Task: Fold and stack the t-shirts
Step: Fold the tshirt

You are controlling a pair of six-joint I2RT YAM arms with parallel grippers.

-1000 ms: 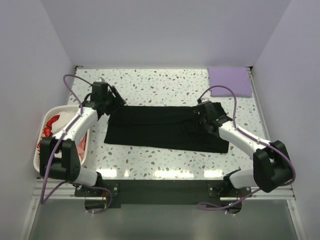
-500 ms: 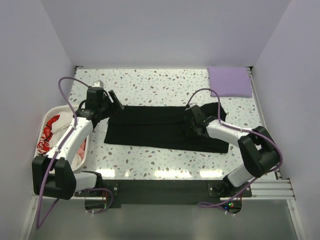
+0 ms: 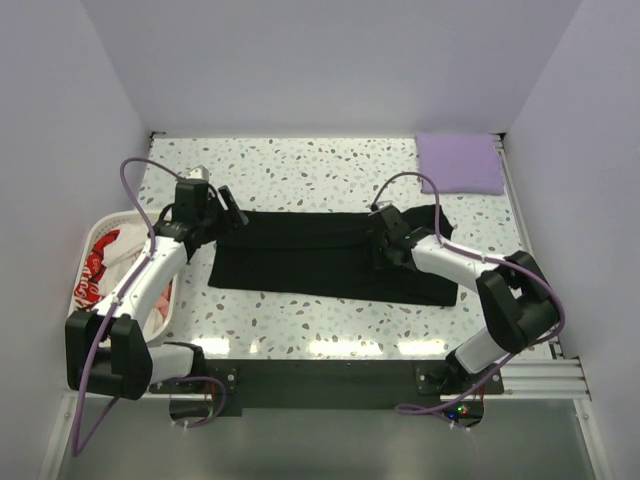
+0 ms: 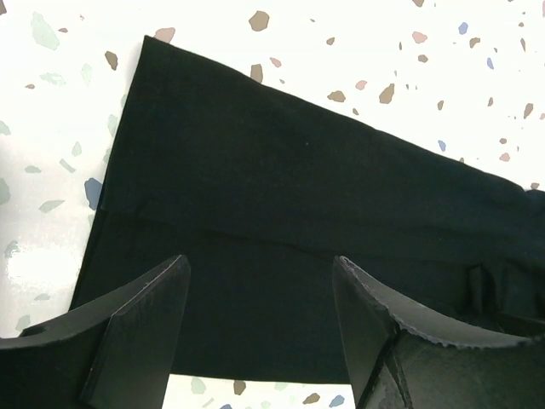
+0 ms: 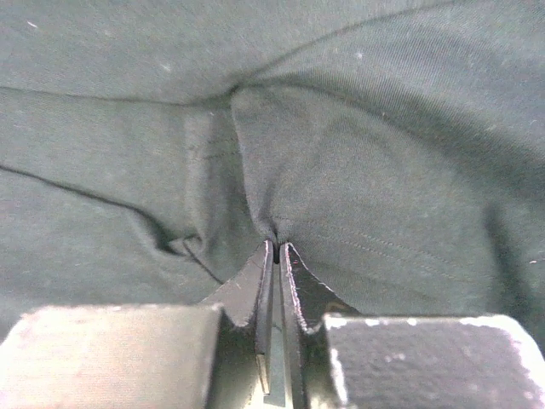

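Observation:
The black t-shirt [image 3: 300, 258] lies folded into a long strip across the middle of the table. My left gripper [image 3: 232, 210] hovers open over its left end; in the left wrist view its fingers [image 4: 260, 260] straddle black cloth [image 4: 281, 162] with nothing between them. My right gripper [image 3: 378, 246] is down on the strip right of centre. In the right wrist view it [image 5: 277, 247] is shut on a pinched ridge of the black fabric [image 5: 366, 170]. The lavender t-shirt [image 3: 458, 163] lies folded at the back right corner. A red t-shirt with white lettering [image 3: 98, 262] sits in the basket.
The white slotted basket [image 3: 74, 318] stands at the table's left edge, beside my left arm. White walls close the table at the back and on both sides. Speckled tabletop [image 3: 320, 170] shows behind the black strip.
My right gripper slid left along the black strip and closed on a fold of its fabric. My left gripper shifted slightly over the left end and stayed open.

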